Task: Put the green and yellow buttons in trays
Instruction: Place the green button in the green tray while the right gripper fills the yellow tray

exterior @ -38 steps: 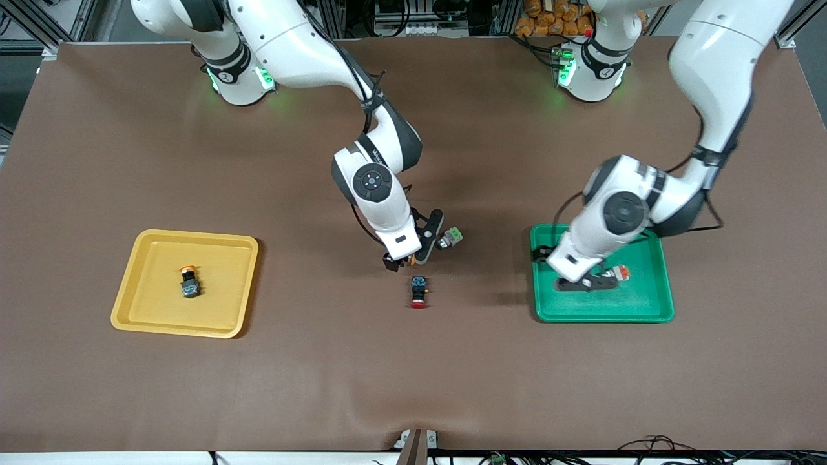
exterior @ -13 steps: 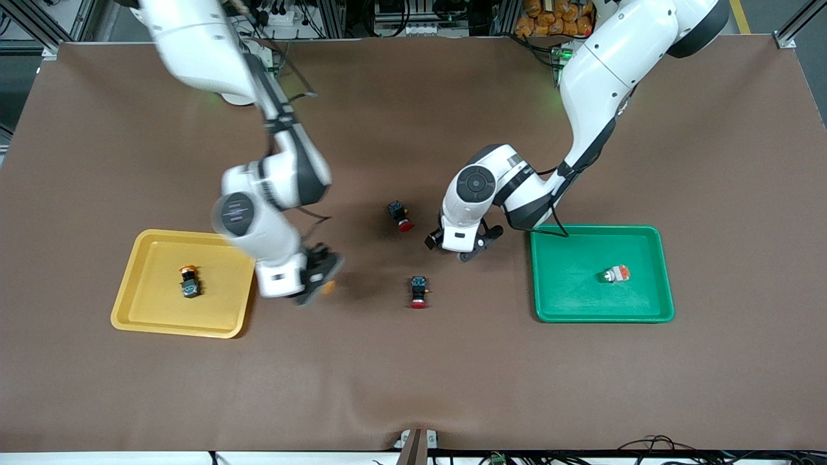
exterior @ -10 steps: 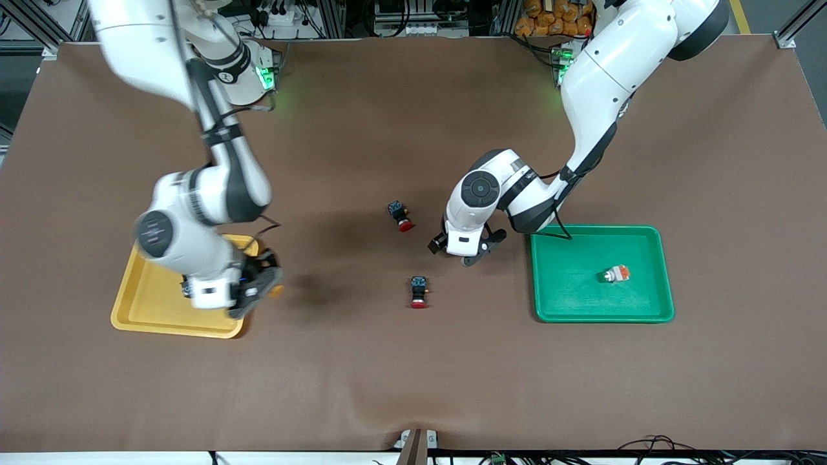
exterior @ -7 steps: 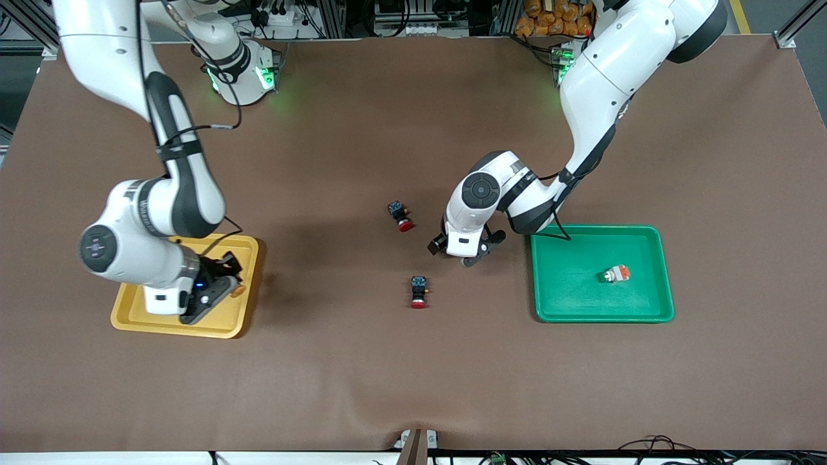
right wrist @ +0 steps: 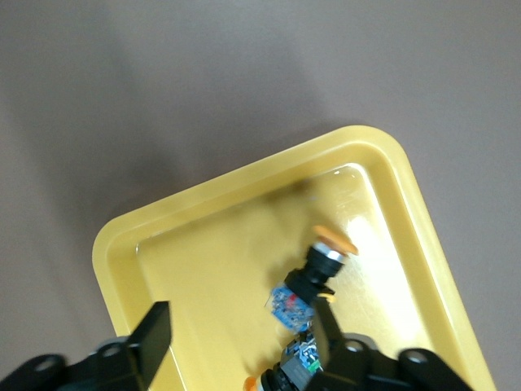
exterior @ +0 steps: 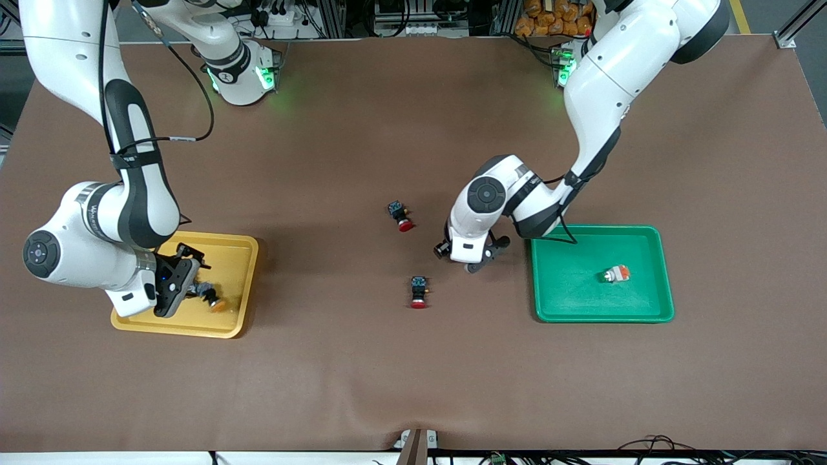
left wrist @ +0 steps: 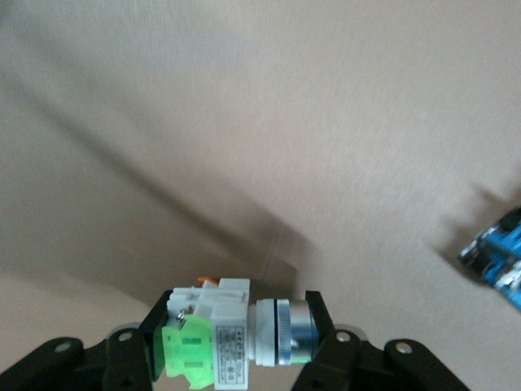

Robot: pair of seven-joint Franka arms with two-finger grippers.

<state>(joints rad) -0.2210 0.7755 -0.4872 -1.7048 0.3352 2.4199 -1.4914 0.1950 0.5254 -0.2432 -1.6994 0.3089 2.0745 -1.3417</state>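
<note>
- Green-capped button (left wrist: 232,342): where is it?
- Pinched crosswise in the left gripper (exterior: 477,259), just beside the green tray (exterior: 646,313), which lies toward the left arm's end.
- And the right gripper (exterior: 174,284)?
- Spread over the yellow tray (exterior: 239,248), a yellow-capped button (exterior: 212,299) beneath.

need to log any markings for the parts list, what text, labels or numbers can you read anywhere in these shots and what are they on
White label on the green-capped button in the left hand: printed lines, too small to read.
Lettering on the right arm's forearm: too blurred to read.
Yellow tray, green tray, red-capped switches: no text visible.
</note>
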